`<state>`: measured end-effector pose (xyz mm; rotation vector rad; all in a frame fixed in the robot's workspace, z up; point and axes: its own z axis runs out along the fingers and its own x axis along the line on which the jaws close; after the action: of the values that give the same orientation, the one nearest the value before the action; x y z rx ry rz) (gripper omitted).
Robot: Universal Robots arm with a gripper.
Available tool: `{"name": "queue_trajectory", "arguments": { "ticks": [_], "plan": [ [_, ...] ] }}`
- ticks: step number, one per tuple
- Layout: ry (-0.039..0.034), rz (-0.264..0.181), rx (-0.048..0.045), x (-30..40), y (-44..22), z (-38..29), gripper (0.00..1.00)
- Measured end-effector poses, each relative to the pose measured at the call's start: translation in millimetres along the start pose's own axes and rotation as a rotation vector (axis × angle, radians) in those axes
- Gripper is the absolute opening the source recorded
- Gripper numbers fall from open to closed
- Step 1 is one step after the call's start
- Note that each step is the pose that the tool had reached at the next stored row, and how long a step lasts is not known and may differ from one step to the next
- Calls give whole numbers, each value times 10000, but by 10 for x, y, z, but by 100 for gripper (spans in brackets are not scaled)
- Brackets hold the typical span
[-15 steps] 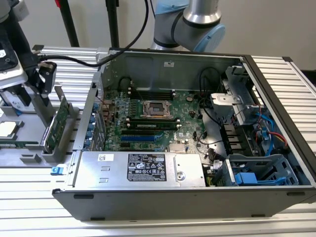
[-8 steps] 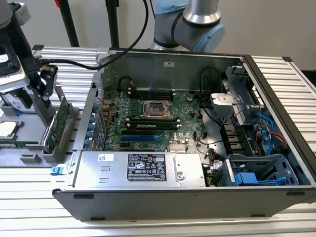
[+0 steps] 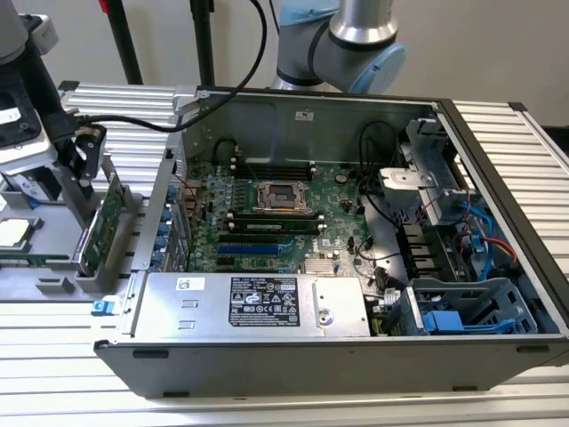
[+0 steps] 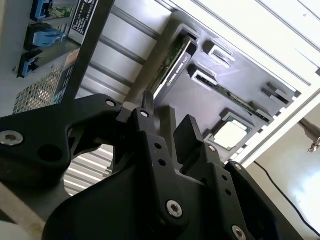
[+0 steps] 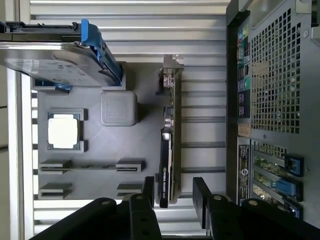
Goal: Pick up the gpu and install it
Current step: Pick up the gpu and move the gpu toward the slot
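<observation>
The gpu [image 3: 100, 228] stands on edge in a slot of the grey holder [image 3: 53, 283], at the exterior view's left, outside the computer case. In the first wrist view the gpu [image 5: 167, 150] is a thin card with a black cover and a silver bracket at its far end. My gripper [image 5: 173, 192] is open just above it, with one black finger [image 5: 148, 186] on each side of the card's near end and a gap to each face. The second wrist view shows the gripper [image 4: 167, 120] in line with the gpu [image 4: 172, 67]. In the exterior view the gripper [image 3: 86, 160] hangs right over the card.
The open computer case [image 3: 498, 178] lies on its side, with the green motherboard [image 3: 267, 209] and the power supply [image 3: 258, 302] inside. The grey holder [image 5: 100, 150] also carries a processor chip [image 5: 63, 131] and a drive with blue rails [image 5: 55, 62]. Ribbed aluminium table [image 3: 267, 409] lies underneath.
</observation>
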<state>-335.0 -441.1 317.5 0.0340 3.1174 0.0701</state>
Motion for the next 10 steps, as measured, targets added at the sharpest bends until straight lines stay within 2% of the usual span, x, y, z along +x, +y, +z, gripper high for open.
{"name": "queue_trajectory", "arguments": {
  "ticks": [10],
  "plan": [
    [-1,4,40,2,-5,102,100]
  ]
}}
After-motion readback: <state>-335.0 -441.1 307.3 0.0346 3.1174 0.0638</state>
